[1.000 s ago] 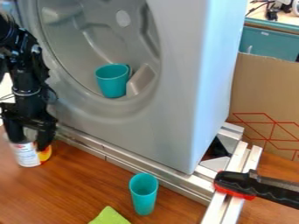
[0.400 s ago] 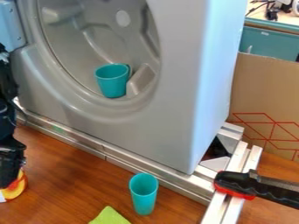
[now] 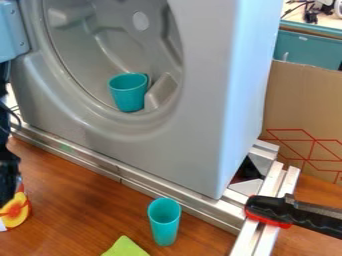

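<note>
My gripper (image 3: 7, 187) is low at the left edge, partly cut off by it, shut on a can (image 3: 16, 211) with a red, yellow and white label. The can is also cut by the edge, and its upper part is hidden behind the gripper. Upright on the wooden table stands a tall teal cup (image 3: 164, 222), well to the right of the can. Beside that cup, a green cloth (image 3: 125, 247) lies at the bottom edge. Inside the round opening of a grey machine (image 3: 194, 145) sits another teal cup (image 3: 128, 93).
A metal rail (image 3: 143, 182) runs along the machine's base, between it and the table (image 3: 80, 200). At the right, a black and red clamp (image 3: 287, 212) lies across metal bars (image 3: 267, 200). Behind them stands a cardboard box (image 3: 300, 110). A light blue hinged part (image 3: 12, 32) is at the upper left.
The gripper and the can have moved left and toward the bottom of the view, going partly out of it. The cups, cloth and machine are where they were.
</note>
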Robot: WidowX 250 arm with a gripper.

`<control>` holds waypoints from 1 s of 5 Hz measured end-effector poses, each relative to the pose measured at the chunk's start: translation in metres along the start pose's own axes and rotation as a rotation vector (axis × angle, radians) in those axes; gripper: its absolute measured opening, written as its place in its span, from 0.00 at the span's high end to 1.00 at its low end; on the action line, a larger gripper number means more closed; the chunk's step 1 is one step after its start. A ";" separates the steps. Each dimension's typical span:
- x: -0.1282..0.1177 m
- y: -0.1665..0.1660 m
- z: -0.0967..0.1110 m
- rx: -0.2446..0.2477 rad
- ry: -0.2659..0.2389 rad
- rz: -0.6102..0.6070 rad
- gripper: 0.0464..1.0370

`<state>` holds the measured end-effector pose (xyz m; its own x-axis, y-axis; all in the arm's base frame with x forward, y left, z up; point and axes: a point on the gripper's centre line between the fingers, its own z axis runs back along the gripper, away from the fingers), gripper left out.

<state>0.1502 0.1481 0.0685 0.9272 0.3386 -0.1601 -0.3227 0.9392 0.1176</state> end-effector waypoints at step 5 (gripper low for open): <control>-0.057 -0.120 0.004 -0.050 0.002 -0.407 0.04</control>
<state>0.1373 0.0156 0.0676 0.9807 -0.0608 -0.1859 0.0612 0.9981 -0.0034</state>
